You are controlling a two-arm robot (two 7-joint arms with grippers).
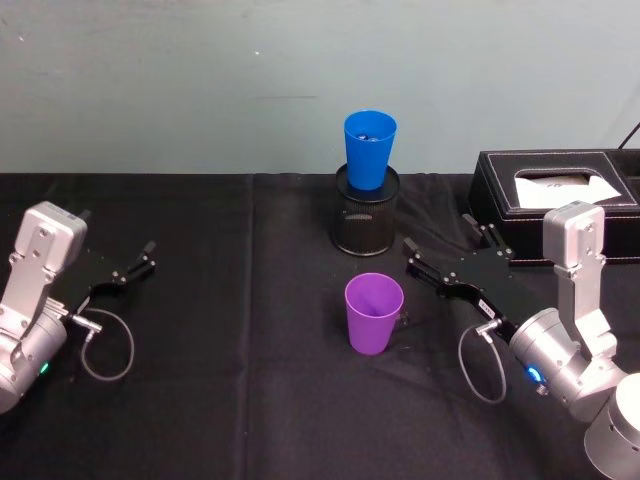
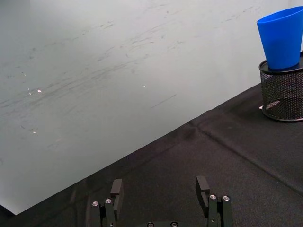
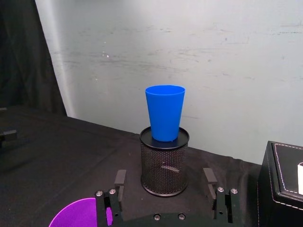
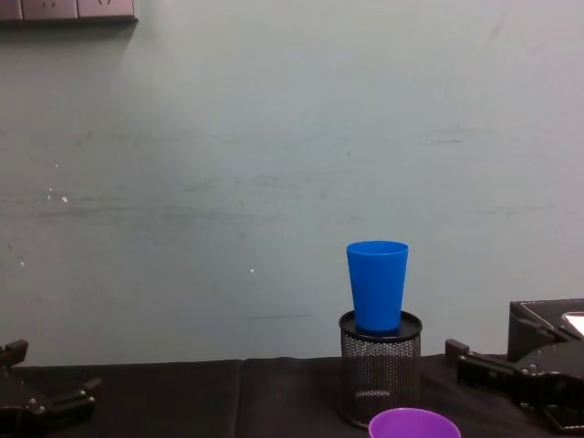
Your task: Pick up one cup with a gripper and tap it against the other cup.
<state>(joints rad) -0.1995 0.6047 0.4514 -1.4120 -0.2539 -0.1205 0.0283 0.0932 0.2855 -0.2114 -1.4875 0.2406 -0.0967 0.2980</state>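
Observation:
The purple cup [image 1: 374, 313] stands upright on the black tablecloth at the middle front; its rim also shows in the right wrist view [image 3: 78, 215] and the chest view [image 4: 413, 425]. Behind it the blue cup [image 1: 369, 150] [image 3: 164, 111] [image 4: 377, 283] [image 2: 281, 40] sits upright on top of a black wire-mesh pen holder [image 1: 366, 210]. My right gripper [image 1: 438, 236] [image 3: 164, 177] is open and empty, a little right of the purple cup and apart from it. My left gripper [image 1: 118, 232] [image 2: 159, 187] rests open at the far left.
A black tissue box [image 1: 555, 190] [image 3: 284, 179] stands at the back right, just behind my right gripper. The pale wall runs close behind the table's rear edge. Bare black cloth [image 1: 230, 330] lies between the left arm and the cups.

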